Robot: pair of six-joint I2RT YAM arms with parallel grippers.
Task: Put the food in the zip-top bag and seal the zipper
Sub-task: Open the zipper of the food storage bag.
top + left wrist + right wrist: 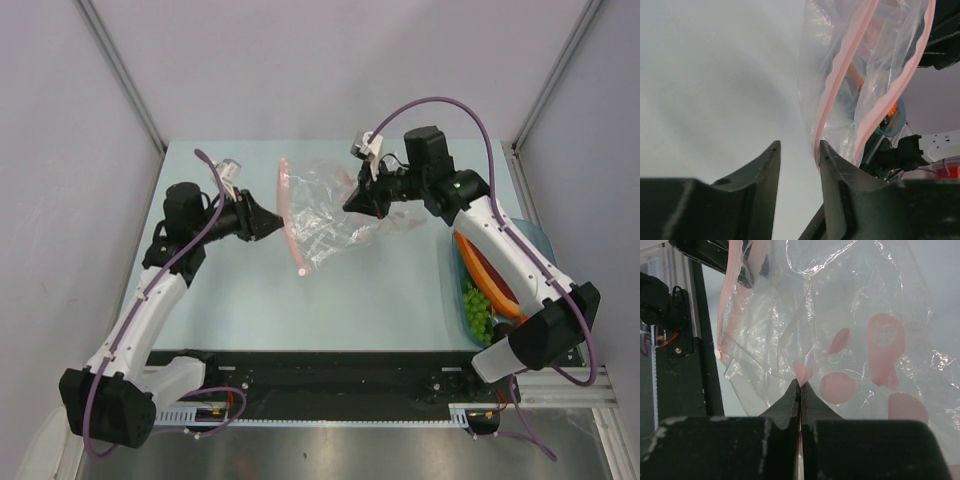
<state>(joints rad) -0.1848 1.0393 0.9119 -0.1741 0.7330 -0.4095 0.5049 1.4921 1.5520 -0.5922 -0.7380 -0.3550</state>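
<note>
The clear zip-top bag [325, 215] is held up over the middle of the table, its pink-red zipper [288, 215] facing left. My right gripper [352, 205] is shut on the bag's film [800, 375]; pink prints show on the film. My left gripper [277, 222] is open at the zipper, and the strip [837, 85] runs by its right fingertip [826, 150]. The strip's edge is between the jaws. The food lies in a teal bowl [535, 240] on the right: an orange slice [490, 275], green grapes [478, 312] and a carrot [462, 245].
The teal bowl sits at the table's right edge under my right forearm. Grey walls close the back and both sides. A black rail [330, 375] runs along the near edge between the arm bases.
</note>
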